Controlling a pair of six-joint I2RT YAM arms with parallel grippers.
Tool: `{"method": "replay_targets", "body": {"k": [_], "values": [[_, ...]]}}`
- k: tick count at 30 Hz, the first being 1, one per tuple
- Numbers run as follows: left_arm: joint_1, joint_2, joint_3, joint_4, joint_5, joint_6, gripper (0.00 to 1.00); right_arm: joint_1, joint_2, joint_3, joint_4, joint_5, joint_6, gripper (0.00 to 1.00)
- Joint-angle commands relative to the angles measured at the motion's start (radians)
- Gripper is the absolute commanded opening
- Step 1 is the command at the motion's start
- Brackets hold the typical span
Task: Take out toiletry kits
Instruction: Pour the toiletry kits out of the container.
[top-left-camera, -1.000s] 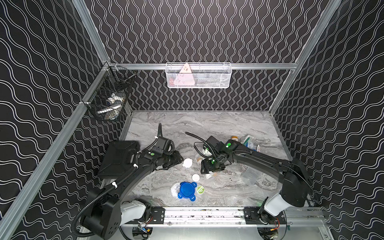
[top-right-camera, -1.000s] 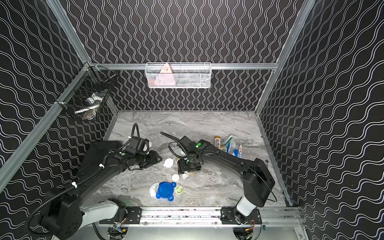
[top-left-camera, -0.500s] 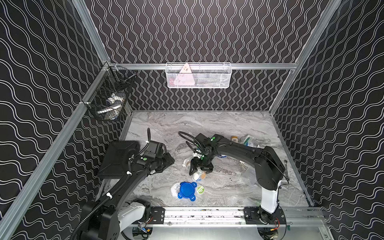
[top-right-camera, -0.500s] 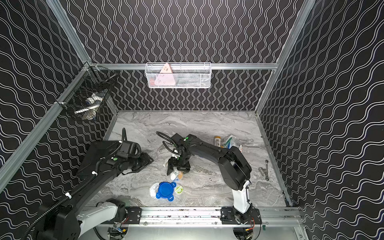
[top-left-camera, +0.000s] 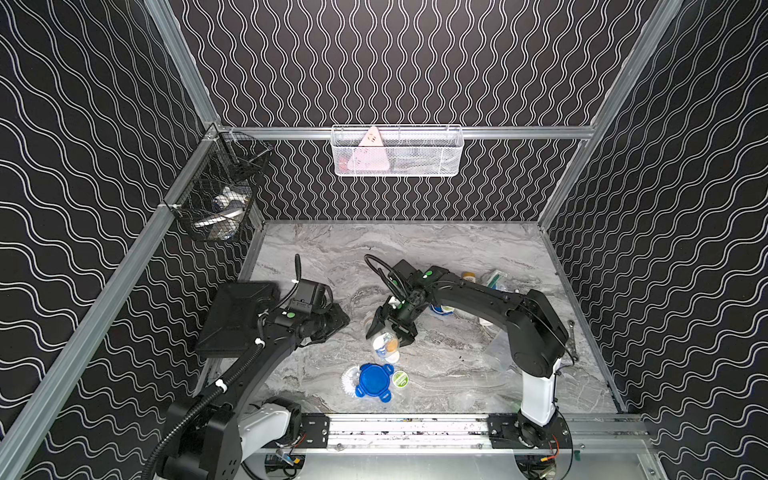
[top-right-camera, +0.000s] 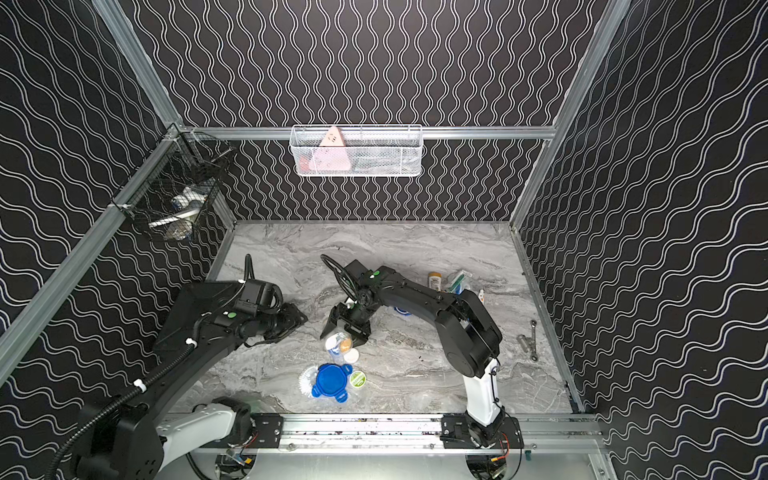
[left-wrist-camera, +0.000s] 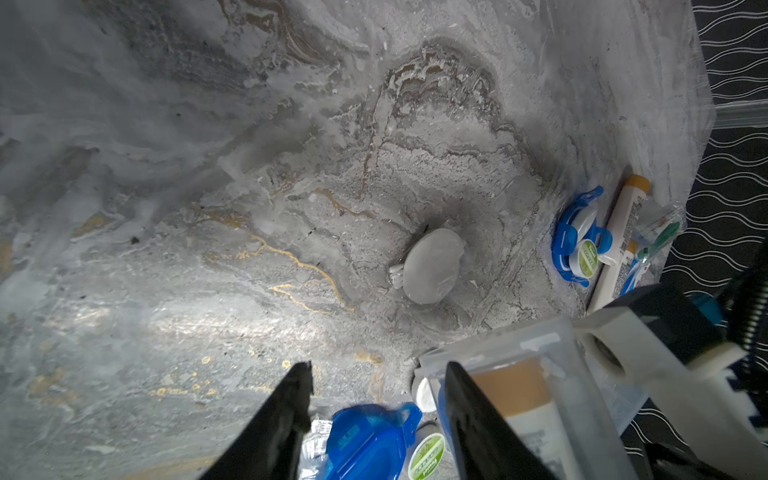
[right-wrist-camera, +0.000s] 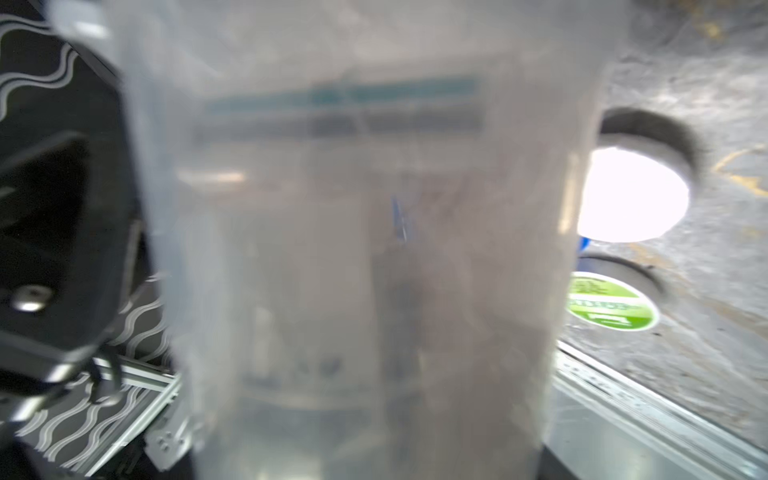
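Clear cup sits between the right gripper's fingers, clamped on its sides, near table centre toward the front. White and amber contents show through the wall. In the right wrist view the cup fills the frame: blurred, translucent, teal print band, contents unreadable. Can't tell if its base touches the table. Just in front of it is a white cap. Nearer the front a blue lobed lid lies flat with crinkly clear plastic at its edge and a green-label tub just beside it. Left gripper hangs near the cup on its left, jaws apart, nothing between them. Behind the right arm, bunched together: second blue lid, amber-capped tube, green toothbrush pack. Black case is at the left table edge, partly under the left arm. Tabletop is grey marble-look, with gold veins up close. Walls are black with white wavy lines, framed in aluminium. White wire basket hangs on the back rail holding a pink triangular item. Black wire basket hangs on the left rail with pale items inside.
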Motion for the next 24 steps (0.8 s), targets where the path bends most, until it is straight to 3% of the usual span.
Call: {"method": "replay_targets", "body": {"k": [1, 3, 4, 7, 9, 11, 13, 16, 24], "values": [[0.003, -0.001, -0.004, 0.017, 0.005, -0.002, 0.55, 0.001, 0.017, 0.032, 0.044, -0.008, 0.031, 0.63], [0.007, 0.000, 0.000, 0.012, 0.002, 0.001, 0.56, -0.015, 0.052, -0.005, 0.055, -0.060, 0.047, 0.52], [0.010, 0.002, 0.001, 0.007, 0.006, 0.006, 0.55, -0.008, 0.048, -0.003, 0.075, -0.060, 0.062, 0.52], [0.018, -0.007, 0.000, 0.001, 0.005, 0.012, 0.56, 0.018, 0.018, 0.033, 0.118, -0.038, 0.109, 0.56], [0.021, -0.005, -0.010, 0.019, 0.012, 0.007, 0.56, 0.014, 0.029, 0.040, 0.059, -0.009, 0.057, 0.58], [0.021, 0.015, -0.019, 0.036, 0.033, -0.002, 0.56, -0.004, 0.036, -0.013, 0.036, -0.028, 0.061, 0.52], [0.021, 0.032, -0.021, 0.040, 0.051, 0.008, 0.54, 0.007, -0.013, -0.053, 0.149, -0.020, 0.128, 0.56], [0.023, 0.024, -0.037, 0.050, 0.040, 0.004, 0.55, -0.010, 0.020, 0.018, 0.010, 0.005, 0.034, 0.57], [0.024, 0.030, -0.028, 0.038, 0.033, 0.017, 0.55, 0.001, 0.000, -0.006, 0.036, -0.002, 0.057, 0.56]]}}
